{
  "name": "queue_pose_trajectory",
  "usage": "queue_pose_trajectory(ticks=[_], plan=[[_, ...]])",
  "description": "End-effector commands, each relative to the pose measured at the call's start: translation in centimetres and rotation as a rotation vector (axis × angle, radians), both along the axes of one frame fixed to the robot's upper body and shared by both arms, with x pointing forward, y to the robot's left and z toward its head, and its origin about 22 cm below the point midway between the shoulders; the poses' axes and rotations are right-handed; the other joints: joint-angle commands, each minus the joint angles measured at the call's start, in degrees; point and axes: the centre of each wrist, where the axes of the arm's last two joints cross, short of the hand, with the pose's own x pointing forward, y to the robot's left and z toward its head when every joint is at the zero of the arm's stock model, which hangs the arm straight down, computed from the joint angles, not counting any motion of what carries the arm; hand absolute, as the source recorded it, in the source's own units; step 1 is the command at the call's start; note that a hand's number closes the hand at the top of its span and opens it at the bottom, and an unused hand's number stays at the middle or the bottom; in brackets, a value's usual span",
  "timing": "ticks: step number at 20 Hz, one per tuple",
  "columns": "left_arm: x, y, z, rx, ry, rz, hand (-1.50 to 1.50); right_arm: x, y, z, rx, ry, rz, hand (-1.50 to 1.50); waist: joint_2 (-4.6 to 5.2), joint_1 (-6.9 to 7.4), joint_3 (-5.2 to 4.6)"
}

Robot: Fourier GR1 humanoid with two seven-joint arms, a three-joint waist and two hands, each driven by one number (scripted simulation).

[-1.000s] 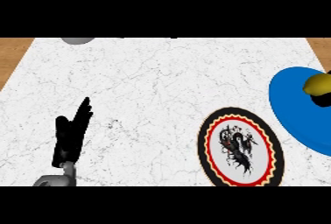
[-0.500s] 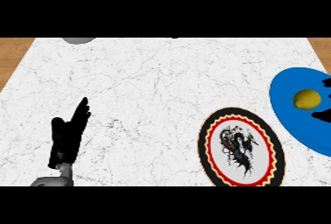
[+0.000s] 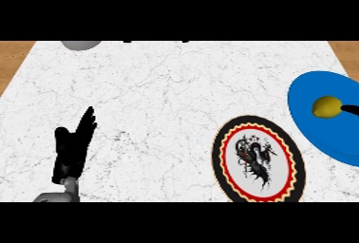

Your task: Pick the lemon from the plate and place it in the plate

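Round yellow lemon (image 3: 326,106) sits on the smooth blue plate (image 3: 316,128) beside the patterned plate (image 3: 258,160), right robot hand (image 3: 348,109) touching it, grip unclear, left robot hand (image 3: 73,147) flat-fingered over the marbled counter (image 3: 175,95).

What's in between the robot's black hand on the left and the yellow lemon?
In the head view, bare white counter comes first after the left hand, then the patterned plate slightly below that line, then the blue plate holding the lemon.
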Motion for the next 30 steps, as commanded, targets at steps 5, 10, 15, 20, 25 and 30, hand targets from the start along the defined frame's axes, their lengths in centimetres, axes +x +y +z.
queue_pose_trajectory(ticks=[5,10,15,20,25,30], plan=[[0.6,-0.6,0.3,-0.015,-0.005,-0.017,0.0,-4.8,-4.9,-0.6,0.242,-0.167,0.004,-1.5,0.18,0.4,-0.07],[2.0,-1.1,-0.1,0.002,-0.007,-0.021,0.0,-5.7,-4.0,-3.9,0.277,-0.17,0.049,-1.5,0.32,0.7,-0.05],[1.9,1.1,1.2,0.001,-0.012,-0.015,0.0,-5.4,-4.3,-3.1,0.258,-0.205,0.073,-1.5,0.23,0.88,-0.06],[1.1,-1.5,-0.1,-0.001,-0.001,-0.023,0.0,-4.1,-2.5,-4.5,0.242,-0.188,0.041,-1.5,0.28,1.01,-0.06],[1.3,-0.9,-0.3,0.0,0.0,-0.015,0.0,-5.7,-3.1,-5.8,0.207,-0.149,-0.011,-1.5,0.35,1.0,-0.04],[0.2,-0.1,-0.7,0.002,-0.016,-0.024,0.0,-7.0,-4.3,-5.8,0.169,-0.154,-0.033,-1.5,0.36,1.11,-0.02]])
